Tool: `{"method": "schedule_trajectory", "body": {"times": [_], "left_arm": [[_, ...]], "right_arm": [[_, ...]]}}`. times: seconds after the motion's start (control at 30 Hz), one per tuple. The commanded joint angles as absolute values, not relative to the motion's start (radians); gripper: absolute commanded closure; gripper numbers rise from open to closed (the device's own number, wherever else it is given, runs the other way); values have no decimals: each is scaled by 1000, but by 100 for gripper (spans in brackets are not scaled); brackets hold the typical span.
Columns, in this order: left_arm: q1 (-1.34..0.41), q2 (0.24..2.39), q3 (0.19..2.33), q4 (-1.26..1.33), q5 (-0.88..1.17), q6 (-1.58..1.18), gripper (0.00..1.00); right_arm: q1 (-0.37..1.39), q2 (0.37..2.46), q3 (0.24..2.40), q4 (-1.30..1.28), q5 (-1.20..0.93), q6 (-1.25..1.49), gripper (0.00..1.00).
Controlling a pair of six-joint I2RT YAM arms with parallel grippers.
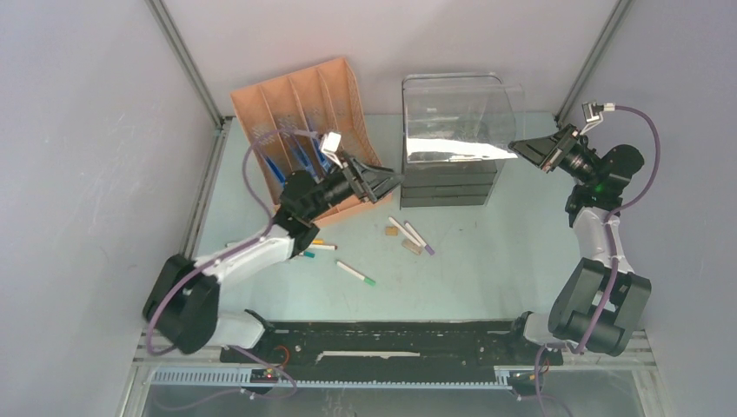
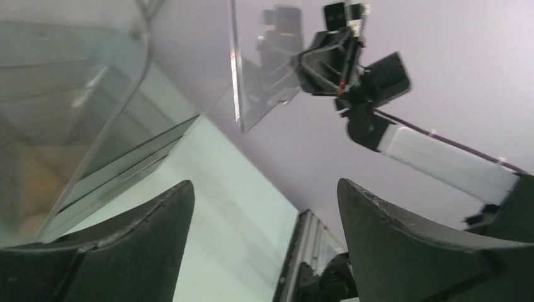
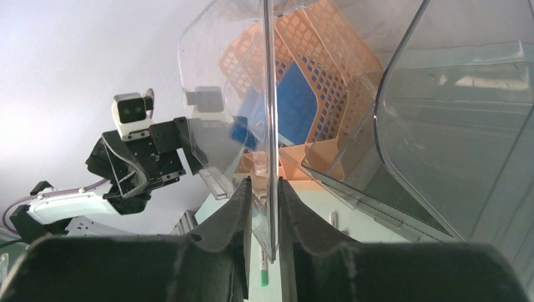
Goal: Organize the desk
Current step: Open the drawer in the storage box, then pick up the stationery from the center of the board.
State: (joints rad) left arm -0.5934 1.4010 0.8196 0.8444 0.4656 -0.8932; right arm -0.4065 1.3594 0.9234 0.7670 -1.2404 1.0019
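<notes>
The pale mint-green desk [image 1: 487, 278] carries a stack of dark clear drawers [image 1: 448, 187] with a clear plastic cover [image 1: 456, 113] raised over it. My right gripper [image 1: 521, 149] is at the cover's right edge. In the right wrist view that gripper [image 3: 264, 182] is shut on the thin clear cover panel [image 3: 269, 94]. My left gripper [image 1: 391, 178] hangs just left of the drawers, in front of the orange organizer [image 1: 300, 113]. Seen from the left wrist, the left gripper [image 2: 264, 184] is open with nothing between its fingers.
Loose on the desk lie a green-tipped marker [image 1: 355, 273], a purple-tipped marker [image 1: 417, 236], other pens by the left arm, and two small brown blocks [image 1: 411, 247]. Several blue things stand in the organizer. A black rail strip [image 1: 391, 339] runs along the front edge.
</notes>
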Motion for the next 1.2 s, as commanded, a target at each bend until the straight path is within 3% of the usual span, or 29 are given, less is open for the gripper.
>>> {"method": "schedule_trajectory", "body": {"times": [0.0, 0.17, 0.33, 0.47, 0.77, 1.17], "left_arm": [[-590, 1194, 722, 576, 252, -634, 10], [-591, 1016, 604, 387, 64, -508, 1], [-590, 898, 466, 391, -35, -502, 0], [-588, 907, 416, 426, 50, -473, 0], [-596, 1133, 537, 338, 171, -392, 0], [-718, 1569, 846, 133, 8, -140, 5]], "right_arm": [[-407, 1352, 931, 799, -1245, 1011, 78], [-404, 1356, 928, 805, -1252, 1025, 79], [-399, 1351, 921, 811, -1253, 1031, 79], [-396, 1351, 917, 812, -1253, 1030, 79], [-398, 1354, 909, 801, -1255, 1016, 79], [-398, 1368, 910, 793, -1258, 1006, 79]]}}
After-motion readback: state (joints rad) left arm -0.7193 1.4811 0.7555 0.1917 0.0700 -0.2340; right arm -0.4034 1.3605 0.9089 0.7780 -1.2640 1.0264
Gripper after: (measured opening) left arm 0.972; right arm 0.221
